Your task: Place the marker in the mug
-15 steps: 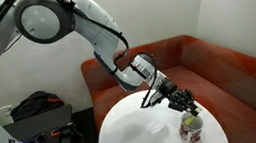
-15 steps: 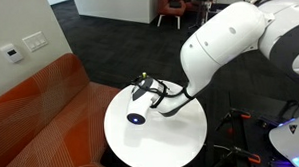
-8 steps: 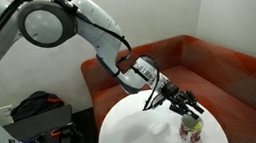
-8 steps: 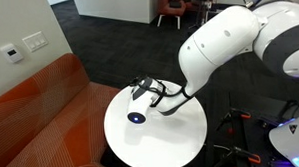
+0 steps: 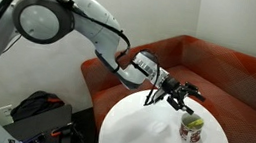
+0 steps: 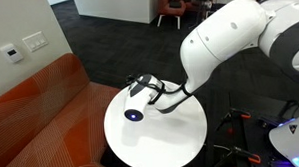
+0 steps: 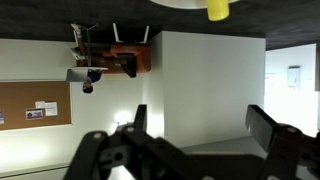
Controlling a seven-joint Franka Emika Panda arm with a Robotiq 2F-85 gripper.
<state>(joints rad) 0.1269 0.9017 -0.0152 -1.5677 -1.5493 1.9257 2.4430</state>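
Most of marker (image 5: 192, 121) hidden in mug (image 5: 192, 134); gripper (image 5: 190, 93) w/ jaws apart.

The round table (image 5: 144, 139) has a smooth white top with a soft sheen. The sofa (image 5: 243, 78) on its far side is red-orange cloth with a fine ribbed weave. The mug (image 5: 191, 134) looks like glazed white ceramic, and the marker (image 5: 193, 121) like smooth yellow-green plastic. The arm (image 6: 233, 41) has glossy white shells; the gripper (image 5: 191, 95) is matt black.
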